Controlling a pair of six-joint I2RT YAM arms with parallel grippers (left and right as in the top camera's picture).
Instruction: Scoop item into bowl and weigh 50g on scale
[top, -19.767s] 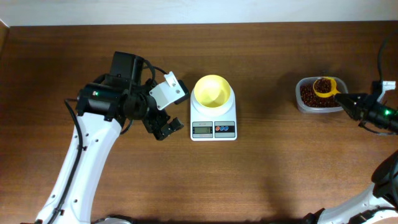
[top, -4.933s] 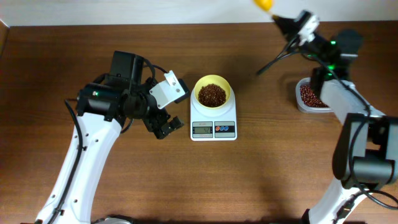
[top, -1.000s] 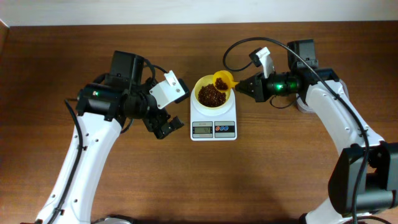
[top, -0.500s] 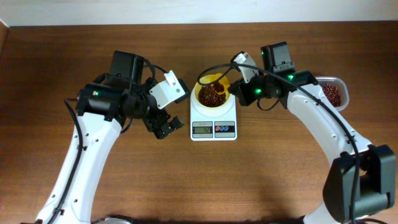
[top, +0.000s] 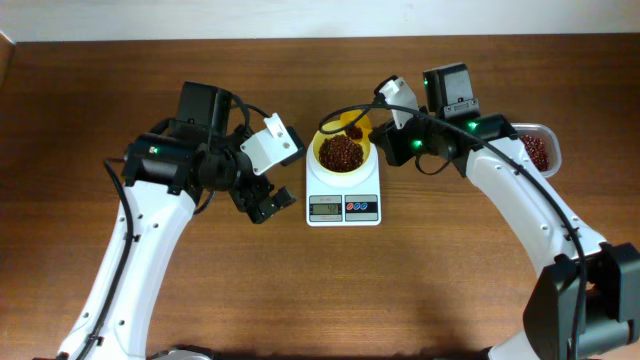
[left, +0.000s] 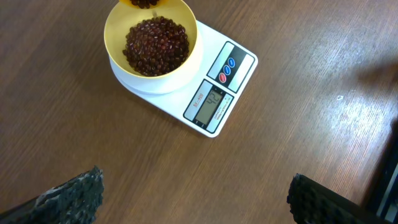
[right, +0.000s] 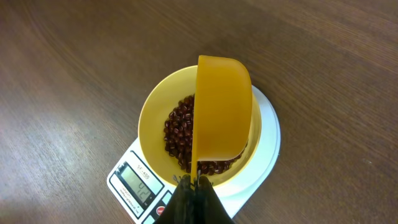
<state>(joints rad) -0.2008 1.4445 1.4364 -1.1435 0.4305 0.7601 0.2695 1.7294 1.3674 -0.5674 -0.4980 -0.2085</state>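
The pale-yellow bowl stands on the white scale and holds a mound of dark reddish-brown beans. My right gripper is shut on the handle of a bright-yellow scoop, which is tilted on its side over the bowl's back rim. In the right wrist view the scoop hangs over the beans, with the gripper below it; the scale display reads 42. My left gripper is open and empty, left of the scale. The left wrist view shows the bowl and the scale.
A clear plastic tub with more beans stands at the right, partly hidden by my right arm. The scale's red and blue buttons face the front. Brown wooden table all round.
The bowl, empty at first, now holds beans. In the last second my right gripper carried the scoop from the bowl's right rim to over its back and tipped it. The left arm has not moved.
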